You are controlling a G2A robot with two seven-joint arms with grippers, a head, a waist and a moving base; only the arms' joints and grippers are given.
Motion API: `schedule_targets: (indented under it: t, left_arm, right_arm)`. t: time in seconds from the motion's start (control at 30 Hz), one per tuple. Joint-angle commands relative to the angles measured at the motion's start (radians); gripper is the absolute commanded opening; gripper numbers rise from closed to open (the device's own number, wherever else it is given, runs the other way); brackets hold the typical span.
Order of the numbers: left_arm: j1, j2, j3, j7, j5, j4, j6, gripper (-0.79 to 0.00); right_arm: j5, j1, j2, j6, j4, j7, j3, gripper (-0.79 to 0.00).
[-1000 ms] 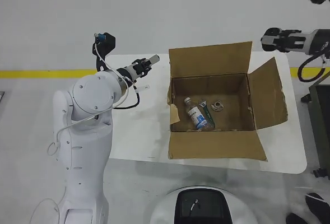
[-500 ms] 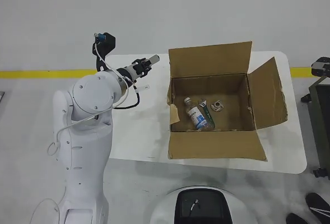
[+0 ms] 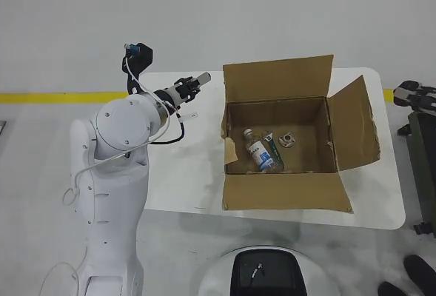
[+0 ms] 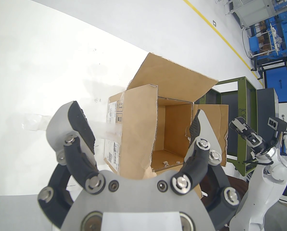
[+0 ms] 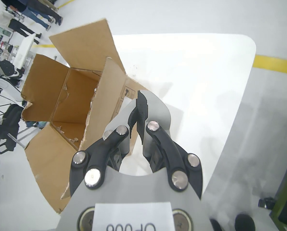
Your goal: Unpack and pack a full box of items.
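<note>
An open cardboard box (image 3: 277, 111) stands on the white table (image 3: 195, 170), its flaps folded out. On its floor lie a small bottle (image 3: 260, 152) with a blue-and-white label and a small round metal part (image 3: 286, 138). My left gripper (image 3: 203, 77) hangs open and empty over the table's far left side, pointing at the box (image 4: 133, 121); the left wrist view shows its fingers spread, left gripper (image 4: 136, 108). Off the table's right edge, my right gripper (image 3: 404, 91) is shut with nothing in it; its own view shows the right gripper (image 5: 139, 98) beside the box (image 5: 56, 92).
A clear plastic item (image 4: 32, 125) lies on the table left of the box. A green-framed cart (image 3: 432, 163) stands close to the table's right side. A yellow floor line (image 3: 47, 97) runs behind the table.
The right arm has moved from beyond the table's far right corner to a spot off the right edge, nearer the cart. The left arm and the box contents have stayed put.
</note>
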Motion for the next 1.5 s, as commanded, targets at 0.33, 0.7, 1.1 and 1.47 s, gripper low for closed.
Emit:
schedule_targets:
  t: [0.33, 0.7, 1.1, 1.47]
  left_arm:
    - [0.000, 0.000, 0.000, 0.000, 0.000, 0.000, 0.000, 0.000]
    - [0.004, 0.000, 0.000, 0.008, -0.001, 0.000, -0.003, 0.000]
    - [0.085, 0.019, 0.022, -0.065, 0.008, -0.005, -0.124, -0.785]
    - [0.170, 0.024, 0.097, -0.025, -0.100, 0.035, -0.378, -0.785]
  right_arm:
    - [-0.332, -0.209, -0.042, -0.046, -0.088, -0.613, -0.190, -0.785]
    - [-0.273, -0.109, -0.064, -0.122, -0.137, -0.512, -0.361, -0.785]
    - [-0.246, -0.055, -0.066, -0.075, -0.120, -0.439, -0.350, -0.785]
    - [-0.221, 0.068, -0.069, 0.024, 0.054, -0.464, -0.304, -0.785]
